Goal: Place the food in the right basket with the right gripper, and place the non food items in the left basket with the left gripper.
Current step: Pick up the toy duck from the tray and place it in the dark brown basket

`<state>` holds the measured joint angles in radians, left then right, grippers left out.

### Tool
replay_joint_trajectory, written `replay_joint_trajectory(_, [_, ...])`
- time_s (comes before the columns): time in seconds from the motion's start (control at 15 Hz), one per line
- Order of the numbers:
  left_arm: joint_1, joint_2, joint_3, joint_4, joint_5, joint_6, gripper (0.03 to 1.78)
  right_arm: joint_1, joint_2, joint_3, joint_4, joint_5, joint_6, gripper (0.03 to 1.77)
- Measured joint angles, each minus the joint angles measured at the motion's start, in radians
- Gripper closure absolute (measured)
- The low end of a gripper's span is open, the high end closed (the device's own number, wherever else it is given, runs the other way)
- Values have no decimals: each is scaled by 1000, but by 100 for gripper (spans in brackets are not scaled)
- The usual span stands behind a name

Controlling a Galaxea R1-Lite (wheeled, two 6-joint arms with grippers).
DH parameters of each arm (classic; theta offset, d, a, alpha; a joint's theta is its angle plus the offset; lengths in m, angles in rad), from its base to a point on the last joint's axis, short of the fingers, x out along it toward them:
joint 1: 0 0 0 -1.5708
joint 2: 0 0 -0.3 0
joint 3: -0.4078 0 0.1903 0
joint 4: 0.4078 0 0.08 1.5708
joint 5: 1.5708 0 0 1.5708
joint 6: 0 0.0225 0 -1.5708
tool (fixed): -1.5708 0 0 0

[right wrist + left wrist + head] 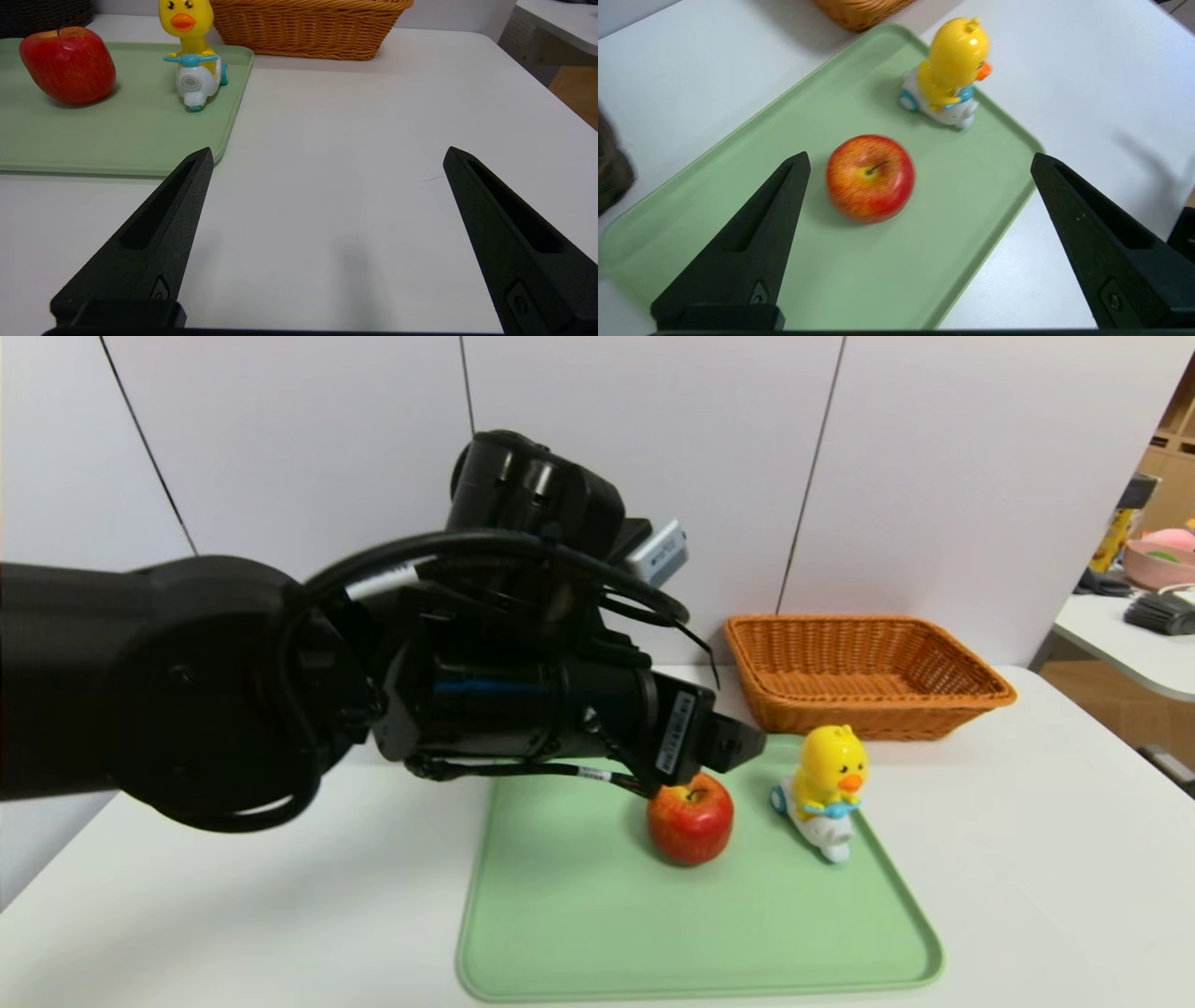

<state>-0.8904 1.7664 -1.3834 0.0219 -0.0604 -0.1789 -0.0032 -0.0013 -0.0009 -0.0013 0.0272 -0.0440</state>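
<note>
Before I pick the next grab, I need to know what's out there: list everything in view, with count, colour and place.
apple: one, red with yellowish patches, on the tray
duck toy: one, yellow on a white-and-blue scooter, on the tray near its edge
tray: one, green, on the table
orange basket: one, orange-tan wicker, on the table behind the tray
dark basket: one, nearly black wicker, beyond the tray, partly seen
table: one, white, under it all
side table: one, white, at far right, cluttered
left gripper: one, black, open above the tray
right gripper: one, black, open, parked over the table
</note>
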Motion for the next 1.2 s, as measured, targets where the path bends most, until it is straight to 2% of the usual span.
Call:
replay_joint_trajectory(0.27, [-77, 64, 123, -293, -13, -41, 12, 0, 0, 0, 0, 0, 0, 10])
replay_joint_trajectory(0.53, [-128, 117, 226, -546, -13, -110, 12, 0, 0, 0, 0, 0, 0, 10])
replay_joint_trajectory(0.67, [-137, 150, 254, -646, -13, -114, 12, 0, 0, 0, 0, 0, 0, 10])
replay_joint_trajectory(0.8, [-141, 190, 260, -683, -11, -100, 12, 0, 0, 0, 0, 0, 0, 10])
replay_joint_trajectory(1.2, [-150, 292, 209, -684, -6, -38, 12, 0, 0, 0, 0, 0, 0, 10])
